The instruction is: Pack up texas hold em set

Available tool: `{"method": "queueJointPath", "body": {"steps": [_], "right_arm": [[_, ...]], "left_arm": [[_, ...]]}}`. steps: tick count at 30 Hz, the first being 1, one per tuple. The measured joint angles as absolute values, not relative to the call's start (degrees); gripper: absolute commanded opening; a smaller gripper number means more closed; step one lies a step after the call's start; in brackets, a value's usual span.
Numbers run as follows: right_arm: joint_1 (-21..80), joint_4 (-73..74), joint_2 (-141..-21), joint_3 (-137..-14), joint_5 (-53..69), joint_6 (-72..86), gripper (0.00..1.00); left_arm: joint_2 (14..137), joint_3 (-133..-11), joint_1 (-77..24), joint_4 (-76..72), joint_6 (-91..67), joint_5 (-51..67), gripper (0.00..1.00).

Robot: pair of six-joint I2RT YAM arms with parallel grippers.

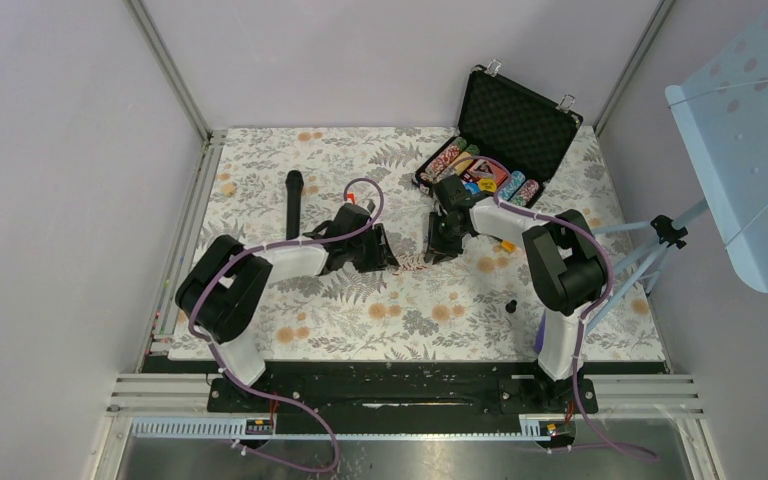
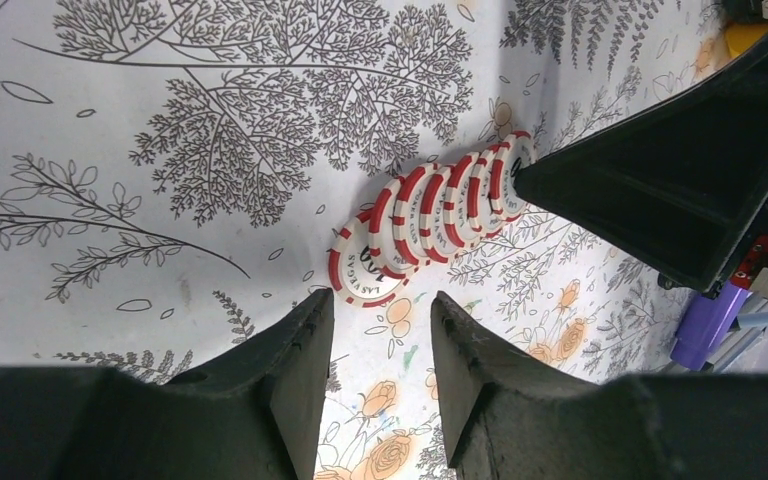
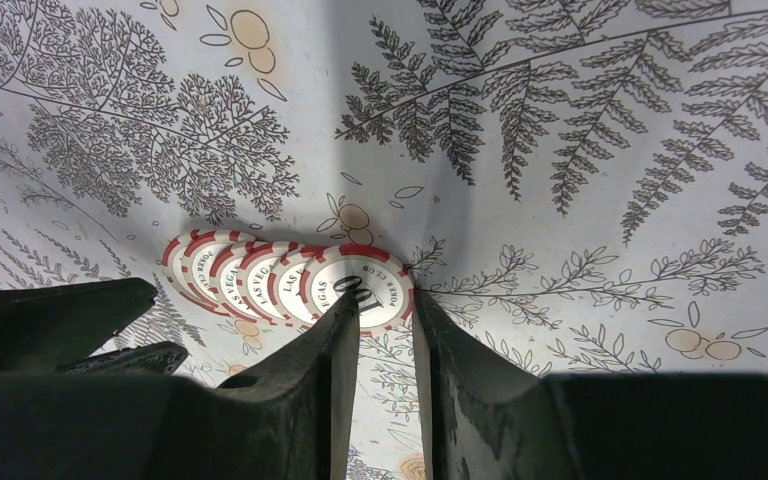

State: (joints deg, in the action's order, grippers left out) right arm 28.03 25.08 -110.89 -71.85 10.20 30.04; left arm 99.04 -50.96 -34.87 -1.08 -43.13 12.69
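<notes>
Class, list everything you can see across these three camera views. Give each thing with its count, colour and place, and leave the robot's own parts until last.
tablecloth: one, white with grey ferns and orange flowers, under everything
briefcase: one, black, lid open, far right corner
chips in the briefcase: several rows, multicoloured, in its lower half
row of chips: about seven, red and white, overlapping, between the two tools
microphone: one, black, lying left of centre
small object: one, black, near the right arm, too small to identify
perforated panel: one, light blue, right edge of the top view
left tool: one, black, open, just short of one end of the row
right tool: one, black, open, at the other end of the row
</notes>
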Motion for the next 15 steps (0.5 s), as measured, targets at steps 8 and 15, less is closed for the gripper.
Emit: {"method": "queueJointPath", "body": {"steps": [8, 15], "right_arm": [[28.03, 25.08, -110.89, -71.85, 10.2, 30.04, 0.33], [28.03, 25.08, -110.89, -71.85, 10.2, 30.04, 0.33]], "left_arm": [[99.5, -50.96, -34.87, -1.02, -43.2, 12.43, 0.41], [100.66, -50.96, -34.87, -2.44, -43.64, 13.04, 0.41]]}}
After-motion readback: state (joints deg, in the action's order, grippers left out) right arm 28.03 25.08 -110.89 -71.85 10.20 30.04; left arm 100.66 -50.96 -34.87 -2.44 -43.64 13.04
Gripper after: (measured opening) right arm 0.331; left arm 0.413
